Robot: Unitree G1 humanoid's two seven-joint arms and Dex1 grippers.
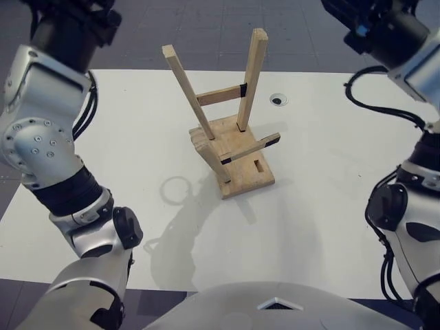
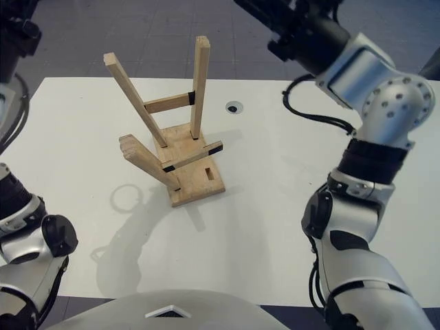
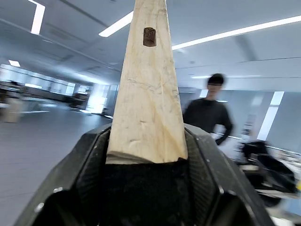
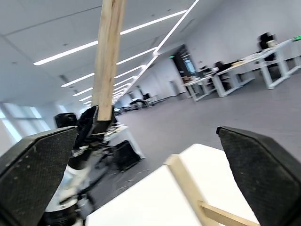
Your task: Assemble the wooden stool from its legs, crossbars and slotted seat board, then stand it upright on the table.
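The part-built stool stands upside down mid-table: its slotted seat board (image 1: 245, 173) lies flat, two legs (image 1: 251, 79) (image 1: 187, 89) rise from it, and a third leg (image 1: 212, 152) rises at the front. One crossbar (image 1: 221, 95) joins the back legs and another (image 1: 251, 148) runs off the front leg. My left gripper (image 3: 146, 141) is raised high and shut on a loose wooden leg (image 3: 148, 94) that points at the ceiling. The right gripper (image 4: 146, 179) is open, held above the table's far right, with that loose leg (image 4: 107, 61) beyond it.
The white table (image 1: 330, 227) has bare room on both sides of the stool and in front of it. A small dark grommet hole (image 1: 277, 100) sits behind the stool to the right. A faint ring-shaped shadow falls left of the seat board.
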